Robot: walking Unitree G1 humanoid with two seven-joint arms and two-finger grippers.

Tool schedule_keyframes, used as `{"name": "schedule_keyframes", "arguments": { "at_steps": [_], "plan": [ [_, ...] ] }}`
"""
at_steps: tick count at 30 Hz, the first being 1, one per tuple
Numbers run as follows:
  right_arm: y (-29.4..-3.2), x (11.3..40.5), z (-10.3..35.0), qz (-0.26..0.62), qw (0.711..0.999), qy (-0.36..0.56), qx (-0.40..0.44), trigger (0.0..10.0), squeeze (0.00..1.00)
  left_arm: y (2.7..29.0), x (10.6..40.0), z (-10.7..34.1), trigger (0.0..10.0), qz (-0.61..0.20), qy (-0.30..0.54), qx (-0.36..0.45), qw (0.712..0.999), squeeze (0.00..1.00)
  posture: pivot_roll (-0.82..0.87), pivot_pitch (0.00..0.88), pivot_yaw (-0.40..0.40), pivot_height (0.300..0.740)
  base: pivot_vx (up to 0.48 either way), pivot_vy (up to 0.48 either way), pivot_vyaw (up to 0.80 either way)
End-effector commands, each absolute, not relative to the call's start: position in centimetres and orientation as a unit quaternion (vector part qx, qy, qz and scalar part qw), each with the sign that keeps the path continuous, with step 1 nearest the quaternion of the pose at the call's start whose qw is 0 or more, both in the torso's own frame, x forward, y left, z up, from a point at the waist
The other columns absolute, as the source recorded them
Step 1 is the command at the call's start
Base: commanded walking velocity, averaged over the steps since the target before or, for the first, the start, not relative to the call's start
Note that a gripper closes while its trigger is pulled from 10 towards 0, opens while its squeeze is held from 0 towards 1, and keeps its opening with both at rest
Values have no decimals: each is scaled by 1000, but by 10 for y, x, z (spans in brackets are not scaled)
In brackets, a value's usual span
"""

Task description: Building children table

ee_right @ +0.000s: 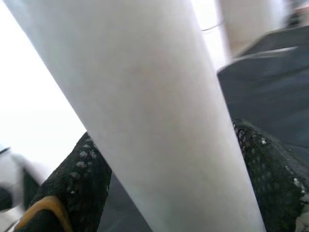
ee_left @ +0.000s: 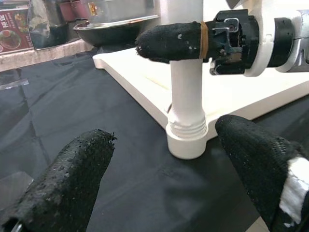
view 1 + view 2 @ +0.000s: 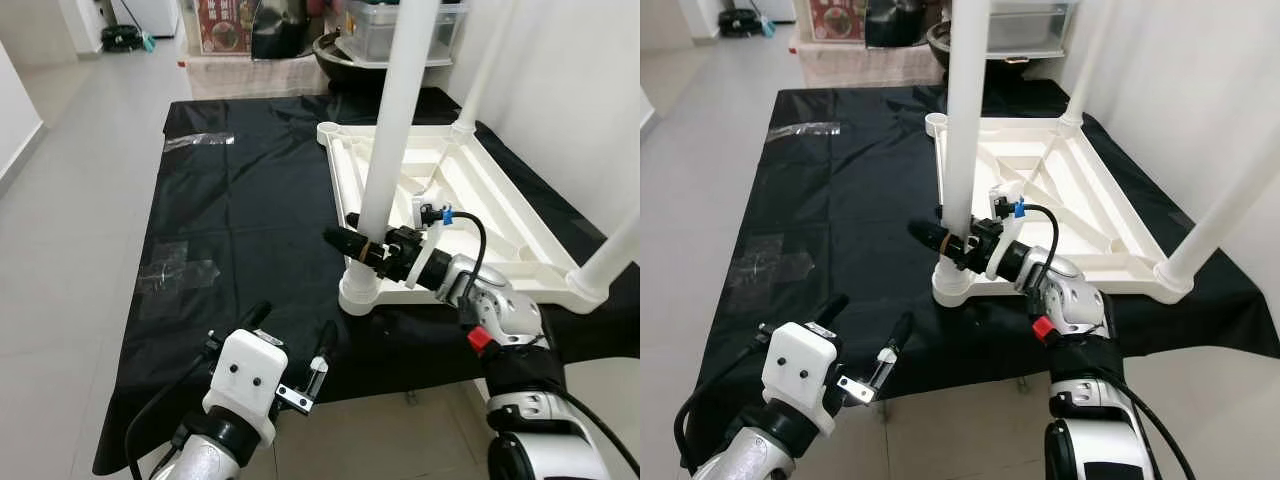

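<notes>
A white children's table (image 3: 480,200) lies upside down on a black cloth (image 3: 240,200), its legs pointing up. My right gripper (image 3: 360,245) is shut on the near-left leg (image 3: 395,120), just above its threaded socket (image 2: 186,140) at the table's corner. In the right wrist view the leg (image 1: 145,96) sits between both black fingers (image 1: 82,179), touching them. My left gripper (image 3: 294,322) hangs open over the cloth's front edge, in front of that corner and apart from it, with nothing between its fingers (image 2: 72,174).
Two more legs stand on the table: one at the far corner (image 3: 490,60), one at the near right (image 3: 615,255). Clear tape patches (image 3: 175,270) lie on the cloth. A dark bowl (image 3: 340,50) and boxes crowd the back. A white wall runs along the right; tiled floor (image 3: 70,200) lies left.
</notes>
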State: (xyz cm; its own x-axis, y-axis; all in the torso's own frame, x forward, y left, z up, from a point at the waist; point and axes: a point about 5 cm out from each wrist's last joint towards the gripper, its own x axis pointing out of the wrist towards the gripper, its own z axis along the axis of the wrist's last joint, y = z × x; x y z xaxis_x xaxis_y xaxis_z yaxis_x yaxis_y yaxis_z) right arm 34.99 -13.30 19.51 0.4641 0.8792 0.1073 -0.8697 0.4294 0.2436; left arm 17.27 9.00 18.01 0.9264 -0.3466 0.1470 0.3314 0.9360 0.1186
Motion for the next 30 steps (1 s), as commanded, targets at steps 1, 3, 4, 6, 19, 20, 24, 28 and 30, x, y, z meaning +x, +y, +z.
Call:
{"name": "schedule_keyframes", "arguments": {
  "at_steps": [1,3,4,6,19,20,24,28,30],
  "plan": [
    [-119,346,193,568,812,26,131,10000,0,91,174,176,10000,-170,-70,49,982,0,186,85,-75,740,0,0,0],
    [-119,346,193,578,805,27,130,10000,0,91,174,176,10000,-170,-70,49,982,0,186,85,-75,740,0,0,0],
    [-118,346,193,587,799,28,129,10000,0,91,174,176,10000,-170,-71,49,982,0,187,86,-75,740,0,0,0],
    [-108,344,192,613,781,31,118,10000,0,91,173,176,10000,-171,-71,49,982,0,194,90,-76,740,0,0,0],
    [-87,345,191,634,770,6,72,0,0,88,171,175,10000,-174,-70,46,981,0,190,72,-74,740,0,0,0],
    [-90,346,193,622,780,-6,71,0,0,88,171,175,10000,-174,-70,46,981,0,190,71,-74,740,0,0,0],
    [-94,347,195,601,796,-21,68,0,0,88,171,175,10000,-174,-70,46,981,0,191,65,-73,740,0,0,0],
    [-103,361,195,446,892,-43,56,0,0,88,171,174,10000,-174,-70,47,981,0,183,62,-69,740,0,0,0],
    [-119,371,192,273,961,-41,37,0,0,88,171,174,10000,-174,-69,47,981,0,179,60,-69,740,0,0,0]
  ]
}}
